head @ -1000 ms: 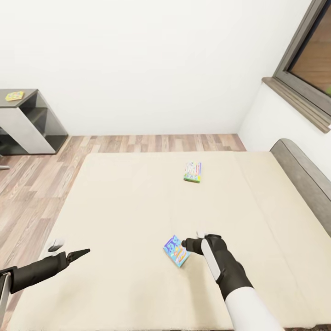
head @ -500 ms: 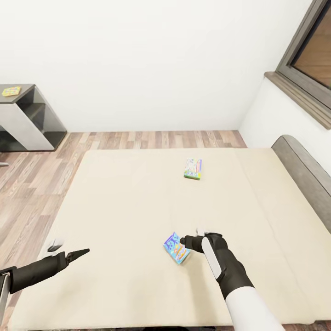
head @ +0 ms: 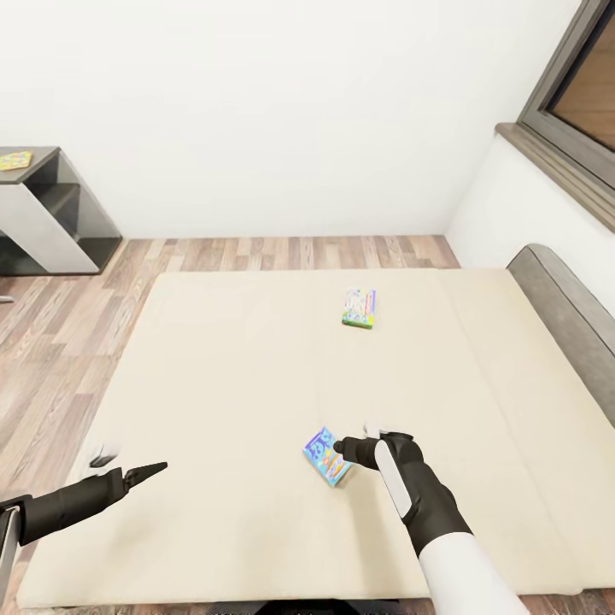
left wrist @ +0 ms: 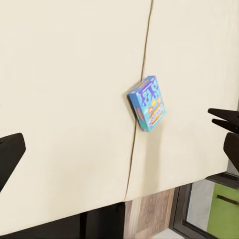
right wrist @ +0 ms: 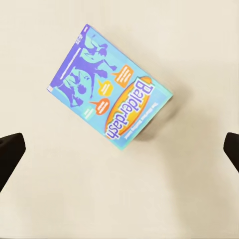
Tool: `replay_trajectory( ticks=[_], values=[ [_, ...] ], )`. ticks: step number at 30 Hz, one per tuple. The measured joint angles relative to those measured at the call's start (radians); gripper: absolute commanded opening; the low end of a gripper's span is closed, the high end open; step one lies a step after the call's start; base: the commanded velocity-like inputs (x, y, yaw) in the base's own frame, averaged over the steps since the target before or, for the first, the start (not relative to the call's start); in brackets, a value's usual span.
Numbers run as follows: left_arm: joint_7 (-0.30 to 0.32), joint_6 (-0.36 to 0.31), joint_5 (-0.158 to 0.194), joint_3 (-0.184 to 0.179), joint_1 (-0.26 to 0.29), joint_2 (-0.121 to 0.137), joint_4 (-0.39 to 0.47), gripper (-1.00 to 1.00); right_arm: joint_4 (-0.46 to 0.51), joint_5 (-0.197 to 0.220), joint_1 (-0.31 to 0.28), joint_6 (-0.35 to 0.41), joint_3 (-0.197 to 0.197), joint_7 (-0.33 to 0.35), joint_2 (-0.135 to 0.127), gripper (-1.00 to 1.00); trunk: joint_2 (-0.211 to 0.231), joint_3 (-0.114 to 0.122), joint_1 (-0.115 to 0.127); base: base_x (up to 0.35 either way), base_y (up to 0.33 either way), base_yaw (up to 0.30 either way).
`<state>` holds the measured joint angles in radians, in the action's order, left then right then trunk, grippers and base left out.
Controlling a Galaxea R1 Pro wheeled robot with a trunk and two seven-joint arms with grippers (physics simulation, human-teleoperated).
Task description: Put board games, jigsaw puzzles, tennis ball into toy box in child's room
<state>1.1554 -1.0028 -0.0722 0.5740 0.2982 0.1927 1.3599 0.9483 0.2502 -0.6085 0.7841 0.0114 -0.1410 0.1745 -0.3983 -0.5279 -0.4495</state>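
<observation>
A blue-purple board game lies on the beige mattress of the bed near its front. My right gripper hovers open right beside and over it, fingers spread wide and not touching it. The same box lies ahead of my open left gripper, which hangs empty over the bed's left edge. A second board game, pale blue with a green edge, lies farther up the mattress. A jigsaw puzzle rests on the dark cabinet end of the table at far left.
The grey headboard bounds the bed on the right, under a dark-framed window. Wood-plank floor runs along the bed's left side and far end, up to a white wall.
The whole picture has slid as the camera moved: the bed's near edge has come into view. Both arms and the two board games keep their places.
</observation>
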Motion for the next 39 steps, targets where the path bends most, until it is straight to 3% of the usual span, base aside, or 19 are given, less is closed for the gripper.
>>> replay_trajectory(
  ticks=[18,28,39],
  values=[
    [0.000,0.000,0.000,-0.003,0.000,-0.001,0.000,1.00,0.007,0.000,0.001,-0.006,0.001,0.020,0.000,1.00,0.000,-0.029,0.000,0.000,0.000,0.000],
    [0.000,0.001,0.000,-0.003,0.000,-0.001,0.000,1.00,0.088,0.002,0.009,-0.009,0.004,0.084,0.000,1.00,0.000,-0.046,0.000,0.000,0.000,0.000],
    [0.000,0.001,0.000,-0.002,0.000,-0.001,0.000,1.00,0.121,0.004,0.016,-0.009,0.005,0.099,0.000,1.00,0.000,-0.064,0.000,0.000,0.000,0.000]
  ],
)
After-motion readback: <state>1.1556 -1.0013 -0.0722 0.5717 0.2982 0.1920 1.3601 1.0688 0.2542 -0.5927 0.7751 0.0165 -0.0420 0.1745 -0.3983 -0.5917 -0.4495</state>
